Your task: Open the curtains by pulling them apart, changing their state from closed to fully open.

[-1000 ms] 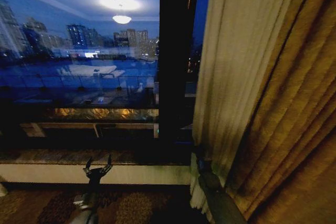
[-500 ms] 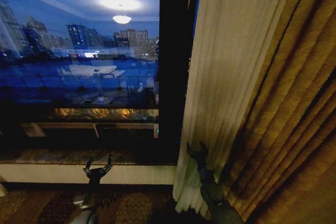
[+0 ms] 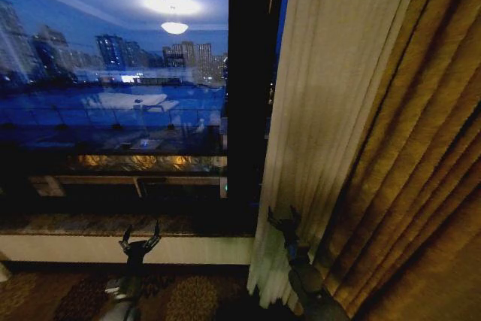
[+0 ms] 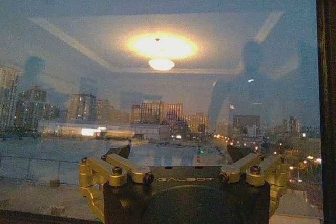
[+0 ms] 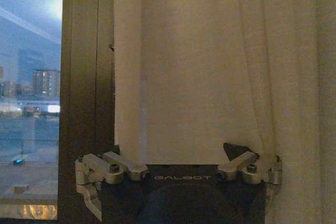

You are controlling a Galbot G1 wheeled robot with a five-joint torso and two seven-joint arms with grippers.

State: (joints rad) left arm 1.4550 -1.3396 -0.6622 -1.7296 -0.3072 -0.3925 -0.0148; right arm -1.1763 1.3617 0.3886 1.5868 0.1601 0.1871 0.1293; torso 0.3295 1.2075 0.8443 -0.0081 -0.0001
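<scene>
One sheer off-white curtain (image 3: 331,103) hangs bunched at the right of the window, its free edge beside the dark window post (image 3: 252,88). My right gripper (image 3: 283,220) is open and low, just in front of that curtain's lower left edge. In the right wrist view the pleated curtain (image 5: 210,66) hangs close ahead of the right gripper (image 5: 176,153), and nothing is pinched between its fingers. My left gripper (image 3: 140,240) is open and low before the window sill, facing bare glass (image 4: 157,103).
A thick golden-brown drape (image 3: 421,186) hangs at the far right in front of the sheer panel. The marble sill (image 3: 90,223) and a white wall strip (image 3: 75,249) run below the glass. Patterned carpet (image 3: 188,295) covers the floor.
The sheer curtain's lower edge has swung back to the left. My right gripper has come out of the fabric. The left arm has not moved.
</scene>
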